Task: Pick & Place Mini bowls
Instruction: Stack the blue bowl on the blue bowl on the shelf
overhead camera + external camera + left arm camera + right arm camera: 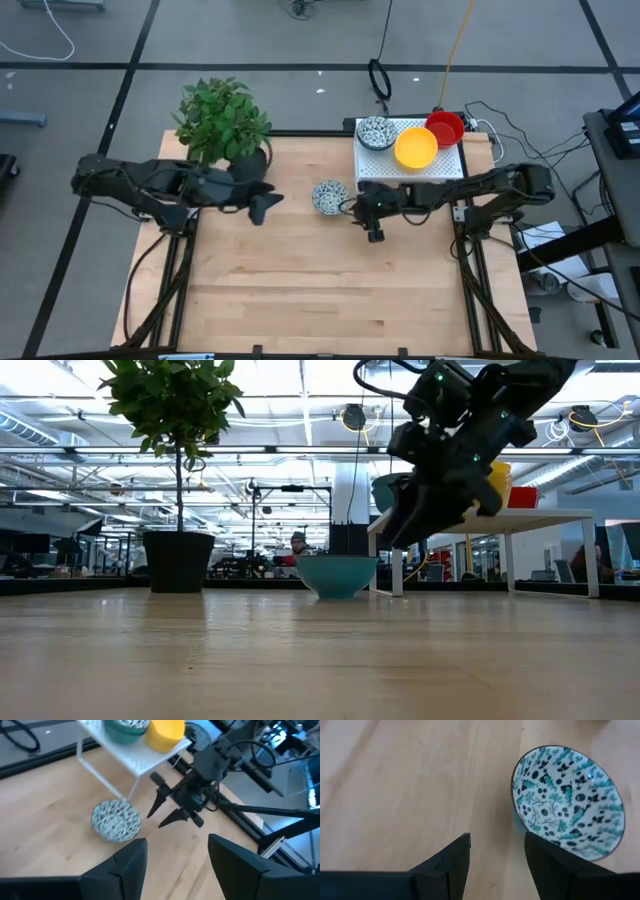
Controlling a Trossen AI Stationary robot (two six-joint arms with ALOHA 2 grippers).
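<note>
While you've got both arms hanging over the table, this is how it looks:

Loose bowl: your small round white bowl with the dense blue-green pattern [329, 197] sits upright on the light wooden table [300, 290], out in the open near the middle of the far half, just beside the white wire rack [440, 166].

Right gripper: your right gripper [351, 206] hovers right next to that patterned bowl [568, 802], fingers about half open and holding nothing. From the low view it's clearly up off the tabletop, not touching the bowl [336, 574].

Left gripper: your left gripper [272, 201] is parked over the table near the plant, jaws about half open too, nothing in them. Its wrist camera looks across at the bowl [116, 820] and the other arm.

Rack: up on the rack you've got another blue-green patterned bowl [376, 132], a glossy plain yellow bowl [415, 147] and a glossy plain red bowl [444, 127], close together.

Plant: leafy green plant in a dark round pot [222, 125] at the far left corner, well apart from the bowls.
</note>
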